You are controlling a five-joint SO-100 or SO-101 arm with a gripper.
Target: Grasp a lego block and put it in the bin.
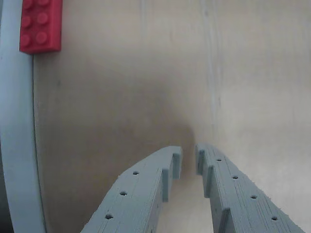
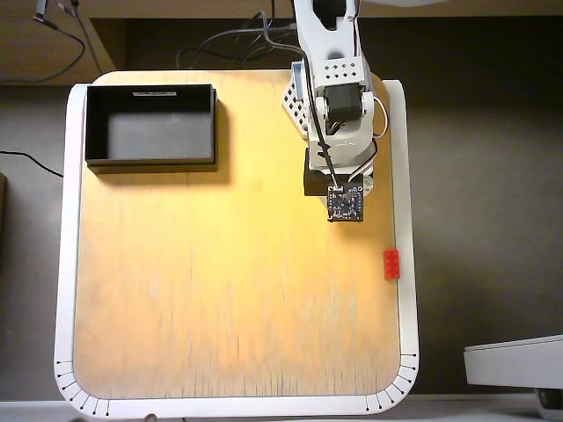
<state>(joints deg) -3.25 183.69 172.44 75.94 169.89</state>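
1. Hanging over bare desk (image 2: 220, 290), the jaws (image 1: 188, 158) were nearly closed with only a thin gap between the tips, gripping nothing.
2. Lego block (image 2: 391, 264) sat at the right edge of the desk in the overhead view, on or against the white rim (image 2: 406, 176). Wrist view put the block (image 1: 41, 25) in the top-left corner, well apart from the jaws and off their line.
3. Bin (image 2: 150, 124) sat at the top-left of the desk in the overhead view, empty, far from both block and arm (image 2: 332, 105).
4. Progress: nothing done yet. No grasp, block untouched, bin empty.
5. Left to do, by my read: spread the jaws, shift toward the block, line up, grip, lift, carry across to the bin, let go.
6. Risk: the block's spot at the rim could make a clean grip awkward.
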